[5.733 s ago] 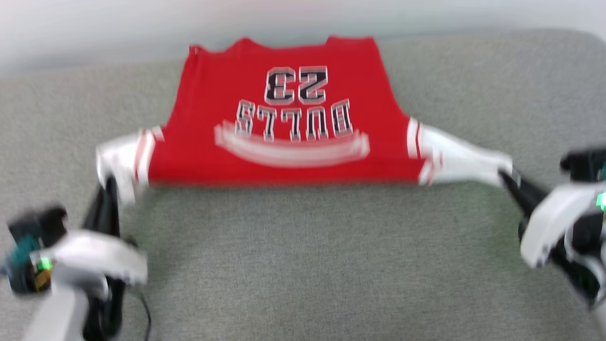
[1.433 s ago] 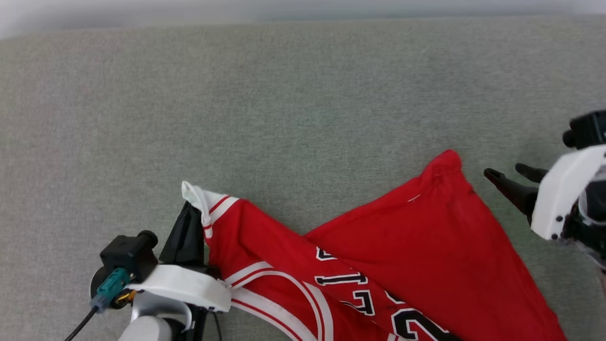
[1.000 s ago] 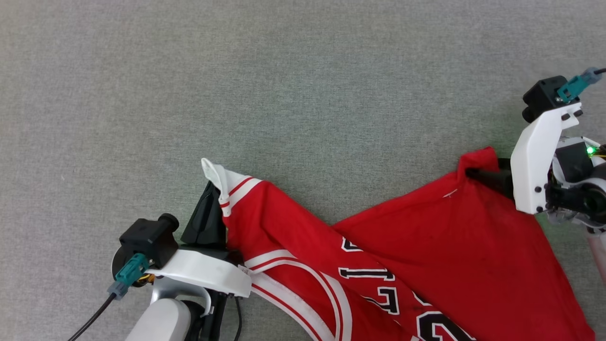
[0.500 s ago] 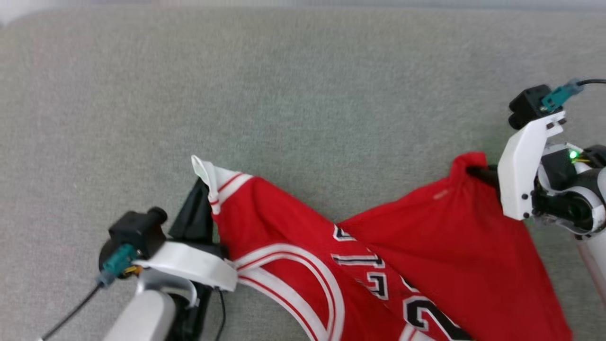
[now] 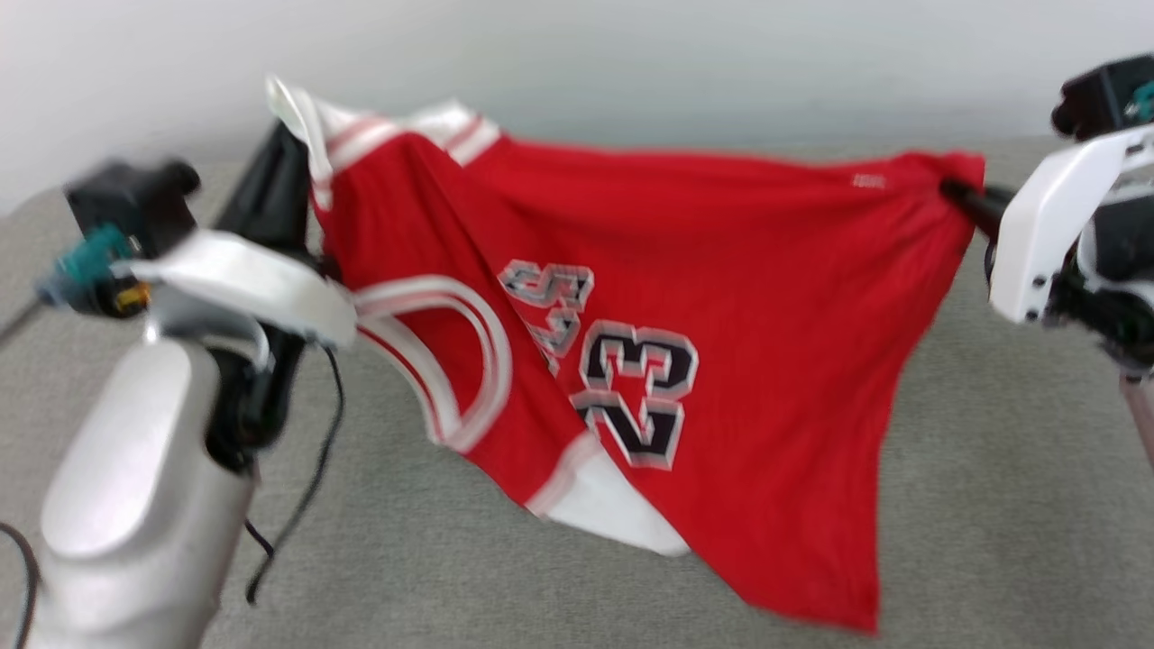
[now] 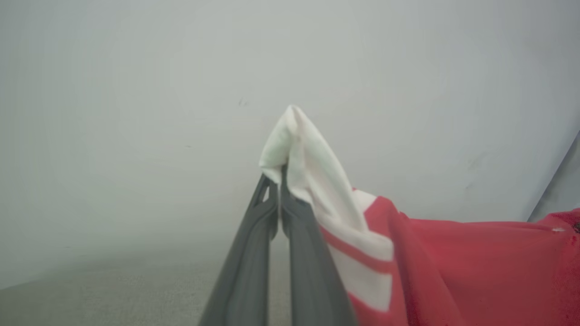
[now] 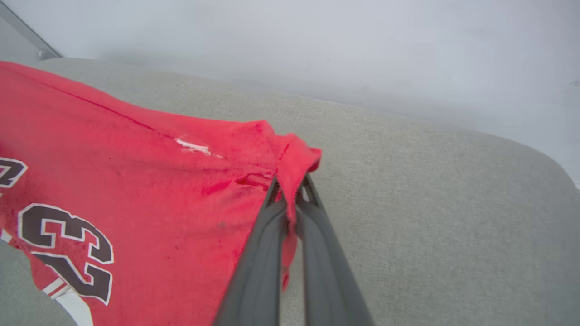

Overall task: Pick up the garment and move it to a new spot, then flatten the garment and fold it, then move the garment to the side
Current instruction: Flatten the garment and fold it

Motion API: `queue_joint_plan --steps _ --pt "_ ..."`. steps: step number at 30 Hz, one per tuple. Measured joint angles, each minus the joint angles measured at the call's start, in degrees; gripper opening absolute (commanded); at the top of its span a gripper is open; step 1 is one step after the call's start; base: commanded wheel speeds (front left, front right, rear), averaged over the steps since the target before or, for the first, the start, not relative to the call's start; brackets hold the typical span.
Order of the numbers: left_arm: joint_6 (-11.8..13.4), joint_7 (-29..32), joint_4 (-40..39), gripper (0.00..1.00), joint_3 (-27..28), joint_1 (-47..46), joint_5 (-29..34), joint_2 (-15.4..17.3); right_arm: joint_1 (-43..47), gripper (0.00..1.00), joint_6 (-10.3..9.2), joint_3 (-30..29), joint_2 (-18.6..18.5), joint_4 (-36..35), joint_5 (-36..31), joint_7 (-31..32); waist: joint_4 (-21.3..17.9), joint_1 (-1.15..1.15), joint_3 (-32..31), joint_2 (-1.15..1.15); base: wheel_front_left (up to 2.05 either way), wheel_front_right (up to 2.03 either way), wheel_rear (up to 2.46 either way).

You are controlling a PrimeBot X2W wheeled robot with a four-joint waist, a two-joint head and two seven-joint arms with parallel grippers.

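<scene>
Two grippers hold the garment point(image 5: 766, 297) up and spread between them, in front of a pale wall point(image 5: 631, 63) and above a grey fabric-covered table point(image 5: 1001, 505).

At the upper left of the head view, the left gripper point(image 5: 287, 149) points up. Its dark fingers are pressed together on the tip of a white sleeve point(image 5: 311, 122) with red stripes. In the left wrist view the same gripper point(image 6: 274, 176) rises from the bottom middle of the frame. The two fingers are closed on a pinch of white cloth, and the sleeve folds over their tips while the red body of the garment point(image 6: 476, 262) runs off to the lower right. A black cable point(image 5: 306, 505) hangs loose below the left arm.

Across the middle of the head view the red cloth sags from a fairly taut top edge. The black, white-outlined number 23 point(image 5: 640, 388) is tilted near the centre, and a second white sleeve point(image 5: 613, 518) droops beneath it. The lowest red corner reaches the bottom right of the frame, but the blur hides whether it touches the table.

At the upper right, the right gripper point(image 5: 957, 191) points left into a bunched red corner. In the right wrist view this gripper point(image 7: 290, 188) has its fingers clamped on that corner, and the garment point(image 7: 136, 181) stretches away to the left of the frame.
</scene>
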Motion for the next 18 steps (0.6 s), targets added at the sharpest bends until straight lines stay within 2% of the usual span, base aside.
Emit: queue_joint_plan --steps 7,13,18 --pt "-2.0 2.5 9.8 0.00 0.2 -15.0 -0.3 -0.4 -9.1 0.00 0.00 -3.0 1.0 2.5 -3.3 -4.1 -2.6 0.00 -0.1 0.00 0.00 0.00 0.00" --pt "-3.3 2.8 17.3 0.00 0.1 -29.8 1.8 0.4 -18.8 0.00 0.01 -4.9 1.8 3.6 -6.2 -8.8 -3.4 0.00 4.6 0.00 0.00 0.00 0.00" --pt "-3.7 1.3 20.5 0.00 0.3 -40.9 3.8 1.4 -27.2 0.00 0.03 -6.1 2.1 4.2 -8.2 -12.8 -4.0 0.00 10.1 0.00 0.00 0.00 0.00"
